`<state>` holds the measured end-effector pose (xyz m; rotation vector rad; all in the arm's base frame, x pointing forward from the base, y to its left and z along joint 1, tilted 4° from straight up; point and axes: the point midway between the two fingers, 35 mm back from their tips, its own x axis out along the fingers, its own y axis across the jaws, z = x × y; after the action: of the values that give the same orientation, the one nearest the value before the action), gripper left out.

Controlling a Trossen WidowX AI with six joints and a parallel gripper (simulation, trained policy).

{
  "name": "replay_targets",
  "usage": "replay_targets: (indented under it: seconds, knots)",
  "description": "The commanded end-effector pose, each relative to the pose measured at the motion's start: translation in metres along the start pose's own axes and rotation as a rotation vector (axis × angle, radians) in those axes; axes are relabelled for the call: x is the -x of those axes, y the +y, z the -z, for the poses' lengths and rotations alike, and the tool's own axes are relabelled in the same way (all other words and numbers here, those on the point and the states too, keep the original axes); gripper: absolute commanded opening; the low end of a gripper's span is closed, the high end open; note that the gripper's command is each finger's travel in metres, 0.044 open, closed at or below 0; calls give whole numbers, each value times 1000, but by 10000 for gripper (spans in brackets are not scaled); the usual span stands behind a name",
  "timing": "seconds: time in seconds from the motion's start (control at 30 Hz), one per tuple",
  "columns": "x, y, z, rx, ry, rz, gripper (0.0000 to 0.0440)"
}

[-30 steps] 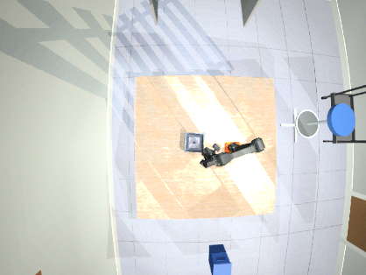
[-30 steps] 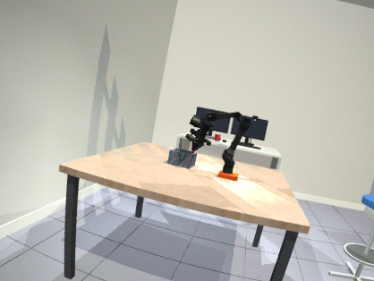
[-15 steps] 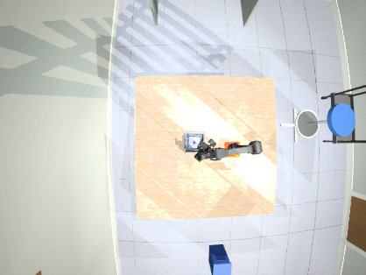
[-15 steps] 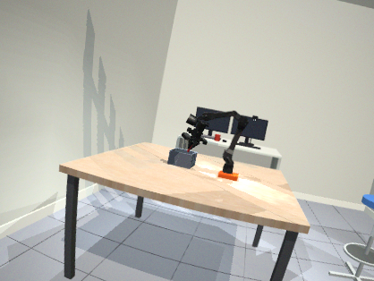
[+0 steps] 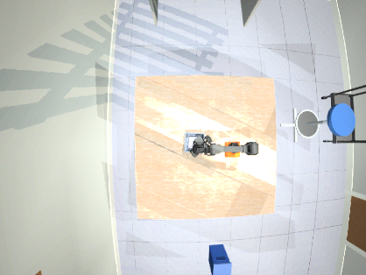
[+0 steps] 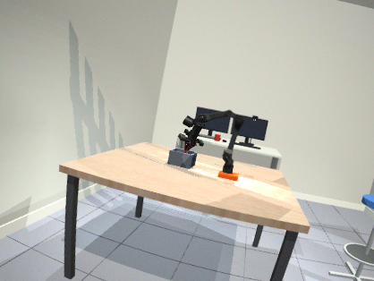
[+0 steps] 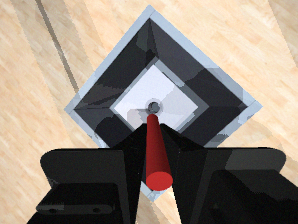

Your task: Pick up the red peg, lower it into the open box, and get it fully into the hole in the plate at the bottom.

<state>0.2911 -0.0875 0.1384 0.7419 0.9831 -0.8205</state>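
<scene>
Black parallel-jaw gripper [image 5: 193, 150] [image 6: 186, 147] [image 7: 153, 127] is over the open blue-grey square box [image 5: 186, 133] [image 6: 182, 158] [image 7: 111, 58]. Fingers are closed down to a narrow gap, clamped on the slim red cylindrical peg [image 6: 187, 148] [image 7: 157, 155].

Peg runs between the fingers, one round end toward the wrist camera, the other toward the box. In the wrist view the far end shows just beside the dark round hole [image 7: 154, 106] in the pale square plate [image 7: 167, 95] at the box bottom. Peg is not in the hole. Exterior view has it slightly tilted, low end at the box opening; can't tell how deep the tip is.

Box sits upright on the light wooden table [image 5: 175, 188] [image 6: 148, 179] [image 7: 30, 165]. Black arm [image 5: 221, 149] [image 6: 234, 130] reaches across from its orange base [image 5: 227, 154] [image 6: 222, 176], well apart from the box.
</scene>
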Motion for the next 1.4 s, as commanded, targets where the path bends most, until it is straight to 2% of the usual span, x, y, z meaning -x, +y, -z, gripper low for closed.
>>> replay_targets:
  seconds: [0.0,0.4,0.47,0.67,1.37]
  knots:
    - [-8,0,-5,-8,12,-1,6]
    - [-37,-2,-6,-3,65,37,2]
    - [-42,-3,-6,5,72,45,24]
    - [-50,-5,-7,42,93,69,149]
    - [-51,16,-39,168,129,100,135]
